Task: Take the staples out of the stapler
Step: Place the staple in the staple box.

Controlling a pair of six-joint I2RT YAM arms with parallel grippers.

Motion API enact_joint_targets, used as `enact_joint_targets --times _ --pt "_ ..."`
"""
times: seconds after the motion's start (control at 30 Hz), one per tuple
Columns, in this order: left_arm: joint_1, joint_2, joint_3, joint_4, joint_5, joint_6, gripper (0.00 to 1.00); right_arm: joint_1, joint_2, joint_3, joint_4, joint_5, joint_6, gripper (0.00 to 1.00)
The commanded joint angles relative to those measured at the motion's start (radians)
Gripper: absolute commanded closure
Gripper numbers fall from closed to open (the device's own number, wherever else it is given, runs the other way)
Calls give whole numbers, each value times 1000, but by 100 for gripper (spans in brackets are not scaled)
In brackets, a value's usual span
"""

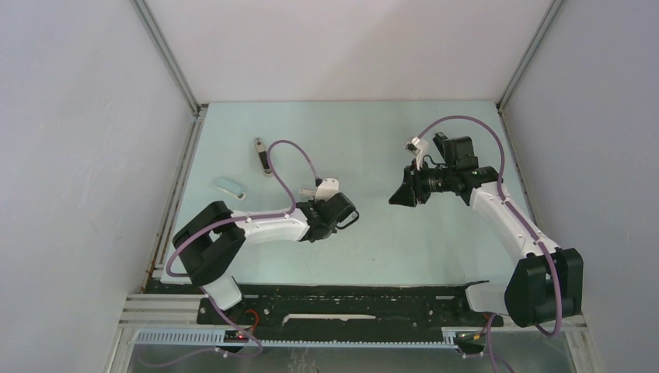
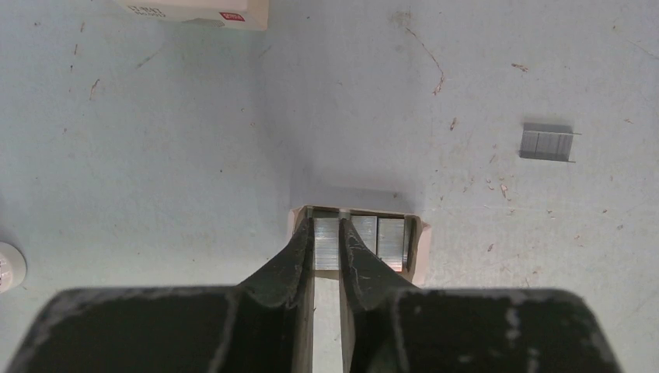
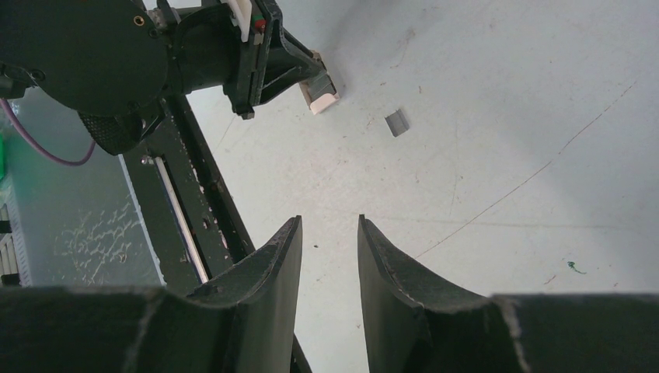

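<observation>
From above, the slim black stapler with a silver top arm (image 1: 263,157) lies flat on the pale blue-green table (image 1: 420,256), beyond the left gripper (image 1: 339,211) and off to its left, well apart from it. A small pale-blue capsule-shaped object (image 1: 229,187) lies near the stapler. The right gripper (image 1: 402,196) hangs above the table, pointing toward the left gripper.

In the left wrist view, the left gripper (image 2: 326,225) is drawn in to a narrow gap and clamps a grey staple strip inside a small beige cardboard box (image 2: 416,252). The box is packed with grey staple strips (image 2: 388,242). A loose grey staple strip (image 2: 548,143) lies on the table ahead of the fingers and to their right, apart from the box. A white carton with a red label (image 2: 194,12) lies farther ahead, to the left.

In the right wrist view, the right gripper (image 3: 329,221) has its jaws apart with nothing between them. Far ahead, the left gripper (image 3: 315,78) has its tips in the box (image 3: 322,96), and the loose strip (image 3: 397,122) lies just beside it.
</observation>
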Motion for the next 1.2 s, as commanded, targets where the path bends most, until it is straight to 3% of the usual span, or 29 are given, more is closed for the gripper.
enact_joint_targets --times 0.0,0.57,0.83,1.17 --pt "10 11 65 29 -38 27 84 -5 -3 32 -3 -17 -14 59" --pt "14 22 61 36 -35 30 81 -5 -1 32 -5 -19 -16 59" --pt "13 -2 50 23 -28 24 70 -5 1 32 -5 -20 -13 59" --pt "9 -57 54 6 -33 32 71 -5 2 33 -4 -22 -13 59"
